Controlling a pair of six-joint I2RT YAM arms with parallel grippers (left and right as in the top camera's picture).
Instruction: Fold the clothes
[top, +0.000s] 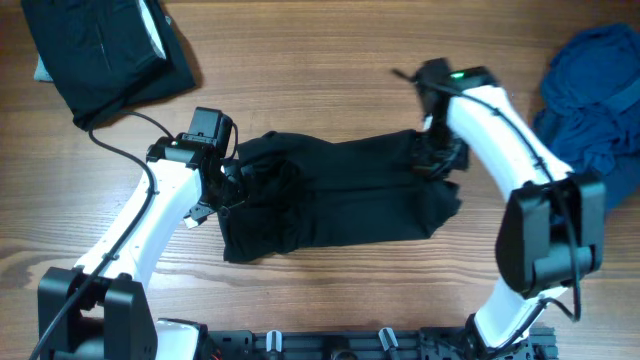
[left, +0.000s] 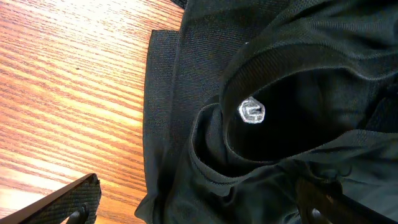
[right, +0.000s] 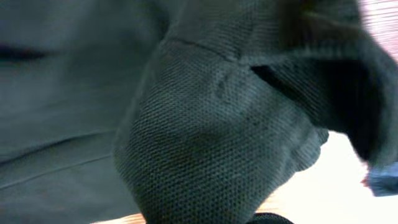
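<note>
A black garment (top: 340, 190) lies crumpled across the middle of the wooden table. Its collar with a small silver label (left: 252, 111) shows in the left wrist view. My left gripper (top: 228, 178) is at the garment's left end. Its fingers (left: 199, 208) are spread wide, one over bare wood and one over the cloth, with the garment's edge (left: 186, 155) between them. My right gripper (top: 437, 155) is at the garment's right end, where the cloth is bunched. In the right wrist view the black mesh cloth (right: 205, 143) fills the frame, narrows towards the jaws and hides the fingers.
A folded black garment (top: 100, 50) lies at the back left corner. A heap of blue clothes (top: 595, 90) sits at the right edge. Bare wood (top: 320, 60) lies behind the black garment.
</note>
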